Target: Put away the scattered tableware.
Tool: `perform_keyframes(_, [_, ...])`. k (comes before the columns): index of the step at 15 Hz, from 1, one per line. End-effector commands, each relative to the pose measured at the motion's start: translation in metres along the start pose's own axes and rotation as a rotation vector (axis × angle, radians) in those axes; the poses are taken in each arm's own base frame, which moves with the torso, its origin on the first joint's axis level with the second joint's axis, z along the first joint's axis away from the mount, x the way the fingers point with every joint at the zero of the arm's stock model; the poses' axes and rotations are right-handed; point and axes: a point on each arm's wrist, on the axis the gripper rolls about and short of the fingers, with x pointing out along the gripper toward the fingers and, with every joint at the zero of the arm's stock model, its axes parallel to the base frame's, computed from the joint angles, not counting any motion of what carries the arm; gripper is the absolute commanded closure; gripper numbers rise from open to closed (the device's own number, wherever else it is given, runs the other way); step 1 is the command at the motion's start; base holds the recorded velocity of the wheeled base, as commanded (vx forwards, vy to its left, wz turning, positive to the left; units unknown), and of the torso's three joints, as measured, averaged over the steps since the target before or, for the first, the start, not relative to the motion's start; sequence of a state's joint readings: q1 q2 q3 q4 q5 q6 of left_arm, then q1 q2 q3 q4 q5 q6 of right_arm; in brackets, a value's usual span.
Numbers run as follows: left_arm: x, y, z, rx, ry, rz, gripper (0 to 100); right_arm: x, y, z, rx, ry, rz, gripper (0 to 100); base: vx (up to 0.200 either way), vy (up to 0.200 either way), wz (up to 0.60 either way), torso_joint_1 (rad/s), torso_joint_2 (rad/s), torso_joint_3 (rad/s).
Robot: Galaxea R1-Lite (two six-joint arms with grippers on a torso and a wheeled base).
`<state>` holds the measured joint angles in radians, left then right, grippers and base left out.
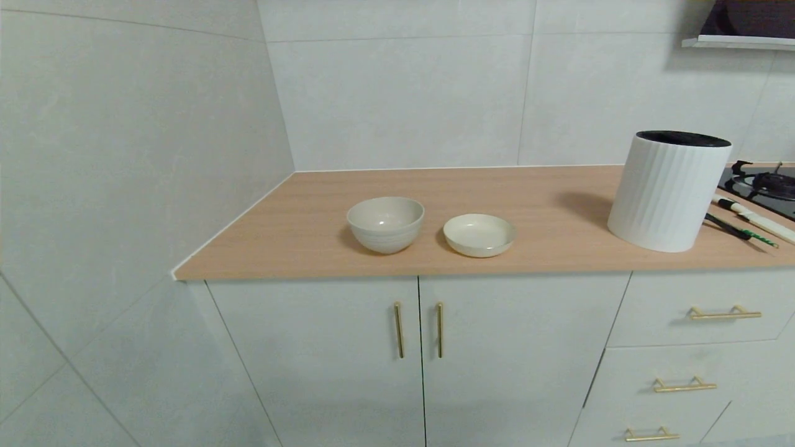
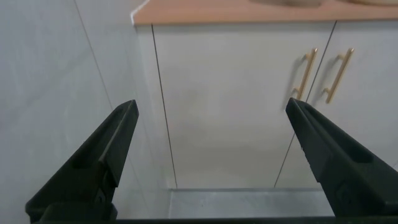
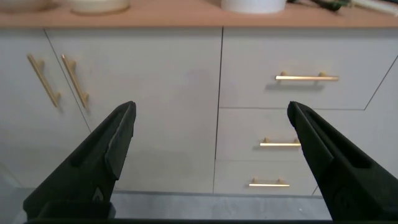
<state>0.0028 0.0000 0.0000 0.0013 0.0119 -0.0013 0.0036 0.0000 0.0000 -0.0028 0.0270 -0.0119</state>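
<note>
Bowl point(image 1: 385, 223) and shallow dish point(image 1: 479, 234) sit just apart mid-frame on the counter point(image 1: 559, 192); glazed, rigid, likely slick and chippable, so pinch a rim; left gripper point(image 2: 208, 155) and right gripper point(image 3: 211, 155) both hang wide open, empty, facing the cabinets point(image 3: 149, 106).

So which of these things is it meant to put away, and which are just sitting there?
Likely the job: bowl, dish, utensils.
Just there: canister, stove, drawers.
</note>
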Motion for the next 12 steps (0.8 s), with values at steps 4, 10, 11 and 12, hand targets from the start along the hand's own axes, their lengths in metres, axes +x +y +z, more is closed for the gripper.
perform_keyframes(4, [0.0,0.0,0.0,0.0,0.0,0.001,0,0.0,0.0,0.0,0.0,0.0,0.002,0,0.0,0.0,0.0,-0.181,0.47,0.288])
perform_keyframes(10, [0.0,0.0,0.0,0.0,0.0,0.001,0,0.0,0.0,0.0,0.0,0.0,0.002,0,0.0,0.0,0.0,-0.156,0.46,0.307])
perform_keyframes(11, [0.0,0.0,0.0,0.0,0.0,0.001,0,0.0,0.0,0.0,0.0,0.0,0.002,0,0.0,0.0,0.0,-0.124,0.44,0.325])
perform_keyframes(12, [0.0,0.0,0.0,0.0,0.0,0.001,0,0.0,0.0,0.0,0.0,0.0,0.0,0,0.0,0.0,0.0,-0.115,0.45,0.334])
